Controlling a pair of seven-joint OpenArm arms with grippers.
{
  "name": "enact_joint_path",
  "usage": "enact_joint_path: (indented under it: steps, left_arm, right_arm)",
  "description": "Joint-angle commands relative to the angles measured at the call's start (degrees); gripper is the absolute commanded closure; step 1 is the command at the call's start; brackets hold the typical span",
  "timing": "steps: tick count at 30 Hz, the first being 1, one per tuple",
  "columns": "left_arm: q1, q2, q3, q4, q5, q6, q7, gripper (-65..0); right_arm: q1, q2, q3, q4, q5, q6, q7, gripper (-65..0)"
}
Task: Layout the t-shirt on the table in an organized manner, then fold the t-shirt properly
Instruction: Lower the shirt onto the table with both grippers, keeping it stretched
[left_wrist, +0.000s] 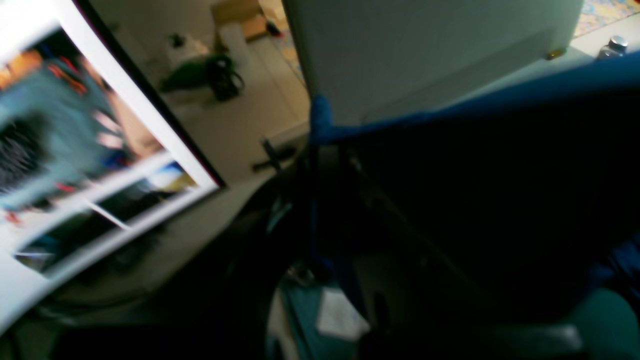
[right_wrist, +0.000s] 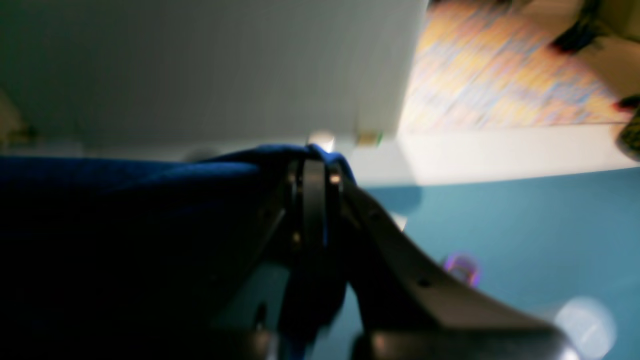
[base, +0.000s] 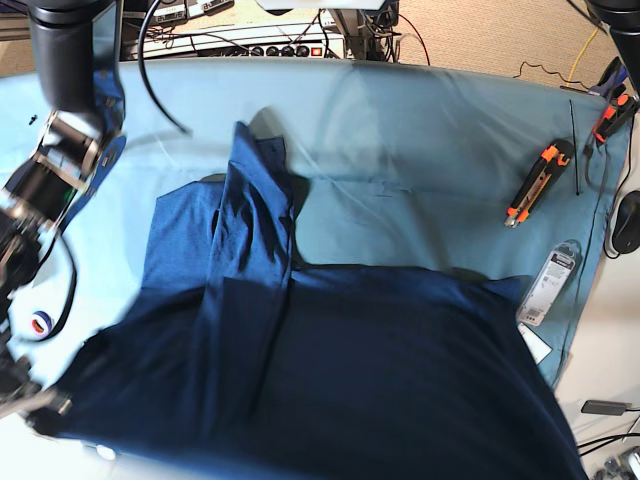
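Observation:
The dark navy t-shirt (base: 380, 370) is held up by both grippers over the near half of the teal-covered table (base: 420, 150), with a folded strip running up towards the back left. My right gripper (base: 40, 408) sits at the near left corner of the shirt. In the right wrist view the right gripper (right_wrist: 315, 160) is shut, with blue t-shirt fabric (right_wrist: 150, 200) pinched at its tips. The left wrist view is dark. There a taut blue t-shirt hem (left_wrist: 450, 107) runs out from the tips of my left gripper (left_wrist: 316, 125), which is shut on it. The left gripper is outside the base view.
An orange-and-black utility knife (base: 538, 180), a thin black rod (base: 575, 145) and a flat packaged item (base: 550, 272) lie along the table's right side. More orange-handled tools (base: 612, 110) sit at the far right corner. A small round sticker-like disc (base: 41, 322) lies at the left edge.

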Motion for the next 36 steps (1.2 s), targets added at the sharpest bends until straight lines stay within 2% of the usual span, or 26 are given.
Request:
enact_joint_path:
  steps: [1, 6, 9, 12, 17, 24, 27, 31, 36]
  left_arm:
    - [-0.55, -0.81, -0.5, 0.57, -1.27, 0.26, -1.77, 0.0]
    - [6.38, -0.83, -0.5, 0.57, -1.49, 0.24, -1.64, 0.0]
    - [9.4, -0.87, -0.5, 0.57, -1.49, 0.04, 0.79, 0.0]
    - [11.37, -1.25, -0.5, 0.57, -1.49, -0.17, 4.94, 0.0]
    - [12.92, -3.54, -0.5, 0.57, -1.79, -0.15, 12.52, 0.0]
    - [17.38, -9.35, -0.5, 0.57, -9.03, -0.17, 24.09, 0.0]
    - [21.38, -10.71, -0.5, 0.57, -10.82, -0.2, 25.44, 0.0]
    - [27.12, -10.78, -0.5, 0.57, -11.41, -0.52, 25.51, 0.0]
    - [31.65, -10.82, -0.5, 0.57, -11.47, -1.68, 25.27, 0.0]
  right_arm:
    - [0.79, 0.87, 0.13, 0.76, 1.11, 0.5, 1.49, 0.0]
    - [-5.46, 0.87, 0.13, 0.76, 2.12, 1.22, 1.25, 0.0]
    - [-8.79, 0.87, 0.13, 0.76, 2.1, 2.49, 0.92, 0.0]
    - [-11.39, 0.87, 0.13, 0.76, 2.12, 4.0, -1.29, 0.0]
    - [-14.97, 0.9, 0.17, 0.79, 2.16, 5.16, -8.81, 0.0]
    - [-21.35, 3.48, 0.28, 0.79, 2.08, 5.2, -13.18, 0.0]
    - [-23.96, 5.38, 0.28, 0.79, 2.08, 5.2, -14.69, 0.0]
    - [-27.12, 7.91, 0.28, 0.79, 2.12, 5.16, -16.2, 0.0]
    - [-30.6, 9.03, 0.28, 0.79, 2.12, 5.07, -16.54, 0.0]
